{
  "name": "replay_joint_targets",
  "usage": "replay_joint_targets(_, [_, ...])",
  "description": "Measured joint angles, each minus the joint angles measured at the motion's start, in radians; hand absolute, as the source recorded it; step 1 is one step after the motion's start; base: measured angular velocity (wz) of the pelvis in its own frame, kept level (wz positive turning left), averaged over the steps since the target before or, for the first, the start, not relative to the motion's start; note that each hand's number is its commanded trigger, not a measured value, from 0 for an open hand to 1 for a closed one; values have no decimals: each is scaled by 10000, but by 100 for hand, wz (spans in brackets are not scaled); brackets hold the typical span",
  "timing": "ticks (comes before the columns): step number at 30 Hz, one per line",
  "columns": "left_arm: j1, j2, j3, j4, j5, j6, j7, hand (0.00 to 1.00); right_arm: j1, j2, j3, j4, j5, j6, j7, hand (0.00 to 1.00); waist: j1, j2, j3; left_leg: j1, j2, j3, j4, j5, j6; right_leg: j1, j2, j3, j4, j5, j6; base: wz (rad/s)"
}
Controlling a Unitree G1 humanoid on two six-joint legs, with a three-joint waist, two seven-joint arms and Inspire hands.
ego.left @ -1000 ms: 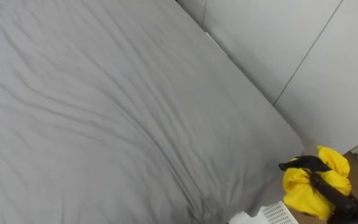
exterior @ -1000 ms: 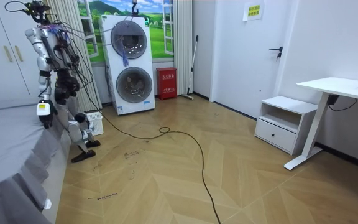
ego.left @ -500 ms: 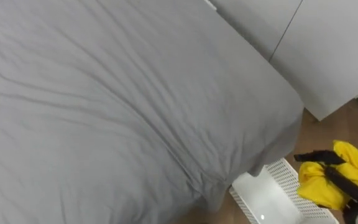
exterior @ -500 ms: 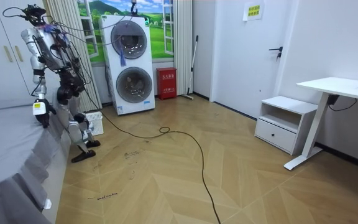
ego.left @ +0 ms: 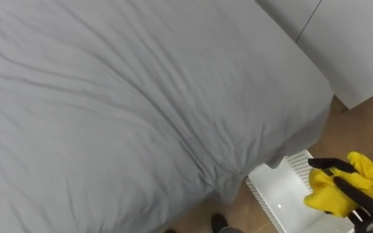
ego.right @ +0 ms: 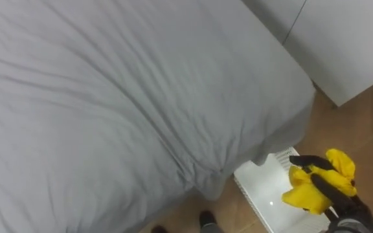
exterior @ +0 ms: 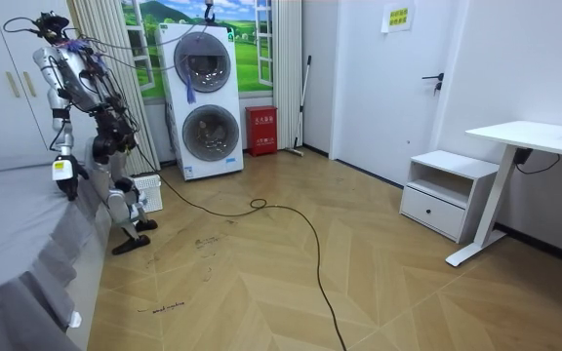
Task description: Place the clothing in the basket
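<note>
Right hand (ego.left: 350, 190): dark fingers curled round the yellow garment (ego.left: 326, 197), gripping it.

Garment: bright yellow, plain, bunched into a soft crumpled lump with a fold rising above the fingers. No print or label visible on it.

Position: garment hangs over the open top of the white basket (ego.left: 274, 194). Cannot tell whether it touches the basket. Basket has slotted walls and sits on the wood floor (ego.left: 368, 129), just beside the corner of the grey-sheeted bed (ego.left: 128, 110). White wardrobe doors (ego.left: 361, 45) lie beyond.

Room view: robot stands at that bed corner. Yellow-green sign (exterior: 395, 17) high on the white door carries dark print, too small to read.
</note>
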Motion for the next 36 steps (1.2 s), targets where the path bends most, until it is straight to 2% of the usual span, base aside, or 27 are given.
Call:
replay_joint_targets(3, [2, 0, -1, 5, -3, 1, 0, 0, 0, 0, 185, 125, 91, 2, 79, 0, 15, -25, 17, 0, -15, 1, -3, 0, 0, -1, -8, 27, 3, 1, -5, 0])
replay_joint_targets(9, [-45, 101, -8, 2, -1, 1, 0, 0, -17, -1, 460, 366, 339, 0, 400, 0, 10, -163, 100, -1, -27, -24, -5, 0, -1, -1, -20, 18, 4, -9, -11, 0])
replay_joint_targets(13, [-90, 123, -7, 2, 2, -6, 0, 0, 14, 0, 566, 388, 335, 1, 456, 0, -9, -207, 102, 9, -50, -159, 6, 0, 0, 122, -78, -140, 1, -11, -11, 9])
replay_joint_targets(15, [-91, 123, -6, -12, 13, -40, 0, 0, 46, 0, 573, 443, 297, 2, 513, 0, -7, -216, 94, 22, -91, -309, 10, 2, 4, 168, -106, -190, -24, -20, 4, 8])
replay_joint_targets(24, [-85, 137, 7, -21, 20, -98, -3, 0, 287, -1, 552, 389, 220, 16, 562, 0, -9, -259, 65, 155, -99, -449, 12, 19, 32, 394, -159, -390, -185, -16, 21, 5])
replay_joint_targets(29, [66, 125, 28, -22, 17, -120, -40, 0, 572, 0, 460, 363, 205, 14, 793, 0, -13, -271, 63, 605, -88, -610, -39, 19, 28, 1053, -161, -645, -471, 3, 0, 11])
replay_joint_targets(30, [122, 119, 41, -36, 23, -130, -40, 0, 624, 0, 450, 346, 206, 7, 816, 0, -4, -294, 31, 699, -89, -617, -74, 19, 27, 1156, -154, -631, -537, 3, -1, 5])
replay_joint_targets(33, [412, 121, 80, -231, 258, -147, -38, 0, 754, 2, 485, 96, 236, 9, 843, 0, 44, -424, 3, 1138, -105, -698, -216, 19, 21, 1644, -149, -686, -726, 1, 3, 2])
replay_joint_targets(36, [658, 123, 87, -423, 400, -179, -36, 0, 1013, 120, 598, -574, 377, -13, 865, 0, 62, -539, -14, 1586, -113, -882, -303, 19, 19, 2321, -149, -965, -1119, 69, 18, 18])
